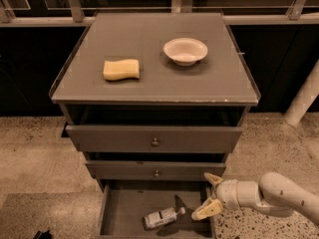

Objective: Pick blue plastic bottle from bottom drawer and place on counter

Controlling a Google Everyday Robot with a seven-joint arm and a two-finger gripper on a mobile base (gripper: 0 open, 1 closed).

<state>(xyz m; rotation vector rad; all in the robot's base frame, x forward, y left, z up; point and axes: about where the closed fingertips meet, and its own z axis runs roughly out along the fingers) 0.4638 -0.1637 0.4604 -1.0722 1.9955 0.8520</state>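
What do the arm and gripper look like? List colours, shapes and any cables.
The gripper, at the right edge of the bottom drawer, has two cream-yellow tapered fingers on a white cylindrical wrist. The arm is smooth, white and rounded. No cables show.
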